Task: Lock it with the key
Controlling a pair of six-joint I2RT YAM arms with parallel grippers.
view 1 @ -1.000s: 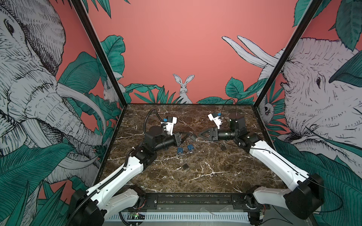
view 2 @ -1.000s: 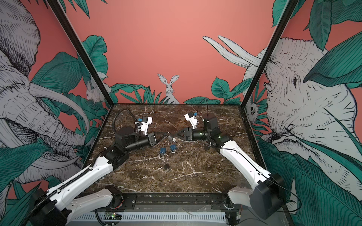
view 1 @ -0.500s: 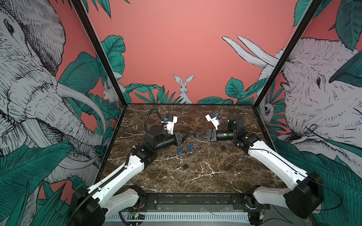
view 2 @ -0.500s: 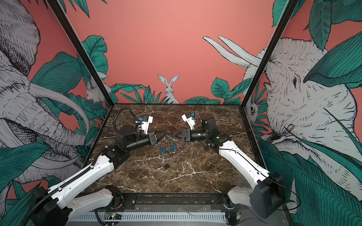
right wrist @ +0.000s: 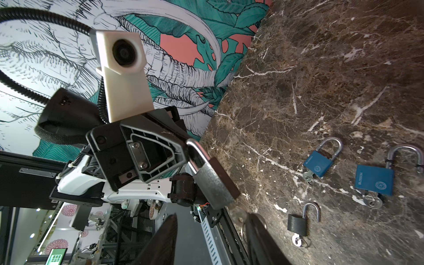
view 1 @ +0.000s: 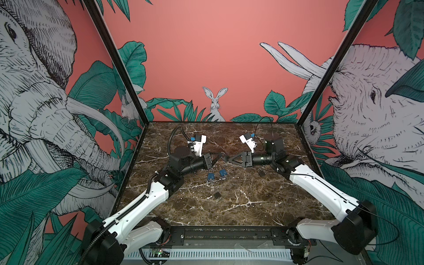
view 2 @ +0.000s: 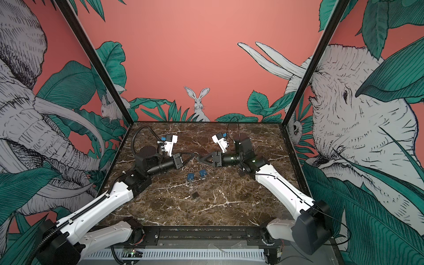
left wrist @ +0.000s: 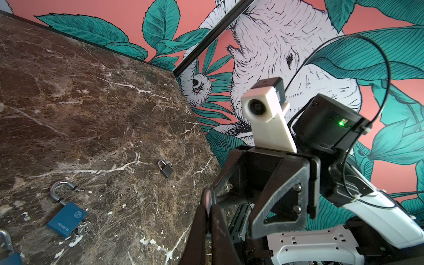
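Nearest to me on the marble table (view 1: 252, 206) lies a small black padlock (view 1: 217, 195), about mid-table. The right wrist view shows its shackle swung open and a key in its base.

Just beyond it sit the left blue padlock (view 1: 211, 176) and the right blue padlock (view 1: 223, 172), side by side and close but not touching. Each has a key in its bottom. The blue one that shows fully in the left wrist view has its shackle open.

Off to the right at about the same depth, beside my right arm, lies a second black padlock (view 1: 260, 172) with its shackle seated.

Farther back, above the middle of the table, the two grippers meet almost tip to tip. My left gripper (view 1: 219, 156) is clamped tight on the steel shackle of the grey padlock (right wrist: 213, 183) and holds it off the table. The lock's body points toward the right gripper. I cannot tell whether that shackle is latched, because the fingers hide one leg.

The key (right wrist: 237, 215) sticks out of the grey padlock's base, with a ring hanging from it. My right gripper (view 1: 231, 159) is right at it. Its fingers (right wrist: 261, 238) stand partly apart, one just beside or touching the key's head and the other well clear. Nothing is pinched between them.
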